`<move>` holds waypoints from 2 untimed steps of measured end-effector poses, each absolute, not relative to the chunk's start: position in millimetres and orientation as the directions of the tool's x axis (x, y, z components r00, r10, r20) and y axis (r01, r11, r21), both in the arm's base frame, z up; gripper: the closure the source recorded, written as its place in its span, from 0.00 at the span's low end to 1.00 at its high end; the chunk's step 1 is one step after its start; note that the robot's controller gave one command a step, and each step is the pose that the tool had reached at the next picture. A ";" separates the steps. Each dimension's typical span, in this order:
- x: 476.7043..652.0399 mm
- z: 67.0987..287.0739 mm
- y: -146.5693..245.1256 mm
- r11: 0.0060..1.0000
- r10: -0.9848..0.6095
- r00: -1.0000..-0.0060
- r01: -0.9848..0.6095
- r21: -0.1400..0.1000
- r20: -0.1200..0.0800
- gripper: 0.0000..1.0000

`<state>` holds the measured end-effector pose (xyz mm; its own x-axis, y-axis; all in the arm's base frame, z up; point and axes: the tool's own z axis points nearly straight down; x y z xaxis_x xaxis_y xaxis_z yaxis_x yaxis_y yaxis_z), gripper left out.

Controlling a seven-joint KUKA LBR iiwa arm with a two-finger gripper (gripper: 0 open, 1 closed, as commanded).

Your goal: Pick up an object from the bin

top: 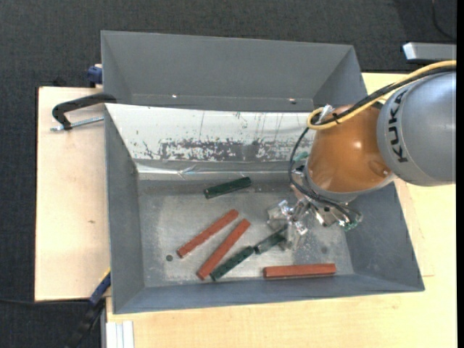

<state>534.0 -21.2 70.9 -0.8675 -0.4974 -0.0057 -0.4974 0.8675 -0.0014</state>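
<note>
My gripper (pixel 288 227) is low in the right half of the bin, its metal fingers pointing down and left over the right end of a dark green stick (pixel 243 256). That stick lies slanted on the floor, its left end meeting another dark green stick that lies beside a red-brown stick (pixel 224 249). A second red-brown stick (pixel 207 233) lies parallel, a little further left. Another red-brown stick (pixel 299 270) lies flat near the front wall, just below the gripper. Whether anything is between the fingers is not visible.
A third dark green stick (pixel 228 188) lies near the back wall, left of the arm. The orange cover and cables of the wrist hang over the bin's right side.
</note>
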 end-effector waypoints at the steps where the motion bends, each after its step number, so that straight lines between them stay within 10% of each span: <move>1: 534.0 70.8 -21.1 0.868 -0.497 -0.868 -0.497 -0.001 -0.006 1.00; 2: 537.8 172.5 -17.0 0.846 -0.534 -0.846 -0.534 -0.001 -0.005 1.00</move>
